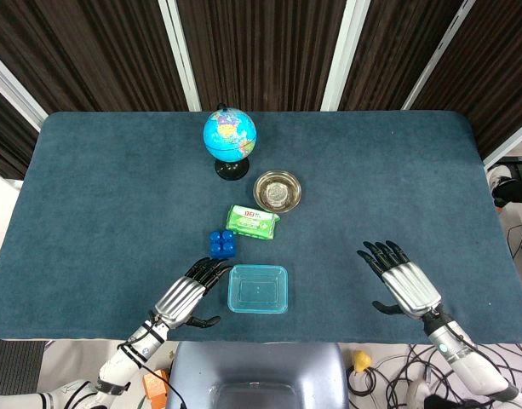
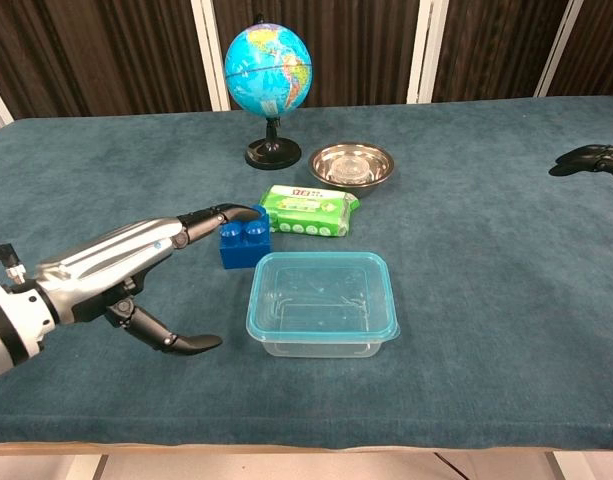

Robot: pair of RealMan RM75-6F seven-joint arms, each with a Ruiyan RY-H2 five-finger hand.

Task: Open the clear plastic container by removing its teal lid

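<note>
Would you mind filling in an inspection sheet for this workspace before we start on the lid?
Surface: table covered in dark teal cloth, flat and dry-looking.
Job's things: clear container near the front edge, its teal lid still on.
Clutter: blue block and green packet just behind the container; metal bowl and globe further back.
Hands: left hand open, left of the container, fingers reaching towards the block; right hand open, well off to the right, holding nothing.
Cables: a tangle on the floor at front right, off the table.
Surroundings: dark curtains with pale uprights behind.
</note>
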